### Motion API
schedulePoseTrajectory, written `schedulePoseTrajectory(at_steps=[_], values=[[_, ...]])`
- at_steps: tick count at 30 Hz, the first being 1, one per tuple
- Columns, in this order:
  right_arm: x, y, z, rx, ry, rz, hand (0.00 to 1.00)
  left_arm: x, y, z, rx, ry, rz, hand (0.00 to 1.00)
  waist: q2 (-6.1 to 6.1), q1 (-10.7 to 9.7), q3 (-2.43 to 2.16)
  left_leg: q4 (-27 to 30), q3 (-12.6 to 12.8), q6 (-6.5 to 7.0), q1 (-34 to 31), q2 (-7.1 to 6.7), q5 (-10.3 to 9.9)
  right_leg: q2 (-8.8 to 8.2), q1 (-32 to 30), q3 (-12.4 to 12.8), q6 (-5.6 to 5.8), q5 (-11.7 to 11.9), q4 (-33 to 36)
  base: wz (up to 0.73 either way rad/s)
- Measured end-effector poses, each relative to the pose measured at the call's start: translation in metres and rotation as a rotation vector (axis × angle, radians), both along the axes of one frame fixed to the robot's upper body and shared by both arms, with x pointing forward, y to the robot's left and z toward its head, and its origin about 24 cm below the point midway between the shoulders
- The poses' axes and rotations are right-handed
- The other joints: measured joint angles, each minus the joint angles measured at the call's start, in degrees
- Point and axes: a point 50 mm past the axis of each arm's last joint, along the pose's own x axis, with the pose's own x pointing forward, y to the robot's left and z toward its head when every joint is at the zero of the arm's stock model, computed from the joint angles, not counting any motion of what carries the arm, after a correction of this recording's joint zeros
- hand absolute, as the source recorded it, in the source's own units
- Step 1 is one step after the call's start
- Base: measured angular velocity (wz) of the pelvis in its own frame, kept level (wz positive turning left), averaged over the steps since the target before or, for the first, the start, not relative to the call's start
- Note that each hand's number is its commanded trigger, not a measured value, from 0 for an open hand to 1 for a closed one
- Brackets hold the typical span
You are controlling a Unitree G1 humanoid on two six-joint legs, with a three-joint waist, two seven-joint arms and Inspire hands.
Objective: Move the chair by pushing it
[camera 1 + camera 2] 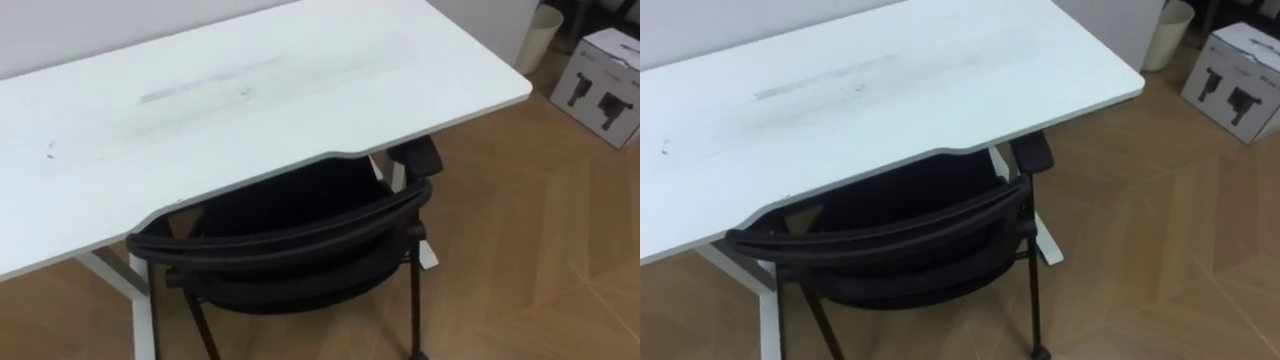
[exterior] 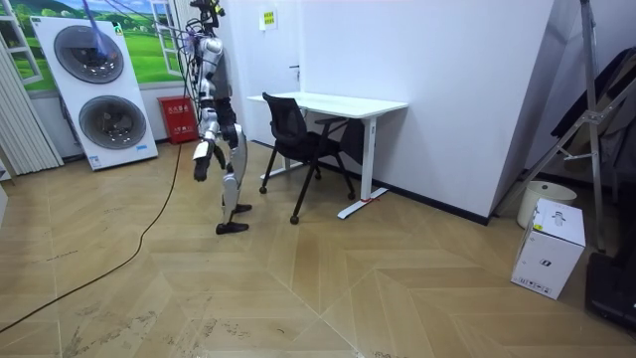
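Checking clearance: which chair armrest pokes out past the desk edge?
The armrest toward the view's right, near the desk corner; the other hides beneath it.

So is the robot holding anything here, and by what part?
Nothing, as far as shows: the robot stands behind the black chair, one hand hanging low, clear of its backrest.

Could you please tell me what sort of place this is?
Probably an indoor test room furnished like a home: a white desk, a black chair and stacked washing machines.
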Motion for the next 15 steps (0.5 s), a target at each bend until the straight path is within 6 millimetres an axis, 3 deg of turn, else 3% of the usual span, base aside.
schedulePoseTrajectory(at_steps=[3,7,9,12,15], values=[[0.015,0.011,-0.013,0.127,0.001,0.063,0.0,-0.035,-0.028,-0.018,-0.203,0.144,0.062,0.0,-0.1,0.0,-0.04,0.6,-0.2,0.24,-0.1,-0.13,-0.4,-0.16,0.4,0.1,0.28,-0.2,-0.1,0.03],[0.051,0.018,-0.024,0.228,-0.027,0.222,0.0,-0.049,-0.049,-0.028,-0.383,0.213,0.054,0.0,-0.31,0.7,0.02,1.6,0.0,0.45,-0.2,-0.14,-0.7,-0.09,0.5,-0.1,0.39,-0.1,0.0,0.04],[0.072,0.024,-0.03,0.283,-0.058,0.311,0.0,-0.04,-0.057,-0.035,-0.483,0.222,0.0,0.0,-0.27,0.8,0.1,2.2,-0.8,0.54,-0.3,-0.26,-0.8,-0.12,1.2,-0.9,0.52,-0.2,-0.2,0.21],[0.088,0.032,-0.034,0.343,-0.091,0.383,0.0,-0.023,-0.068,-0.043,-0.591,0.224,-0.107,0.0,-0.37,0.9,0.1,2.5,-1.4,0.54,-0.6,-0.46,-0.8,-0.19,1.4,-1.6,0.55,-0.3,-0.2,0.14],[0.093,0.039,-0.037,0.396,-0.109,0.408,0.0,-0.006,-0.07,-0.047,-0.641,0.227,-0.198,0.0,-0.84,0.7,0.22,2.9,-1.5,0.55,-0.4,-0.67,-0.8,-0.31,2.0,-2.1,0.64,-0.3,-0.4,0.04]])
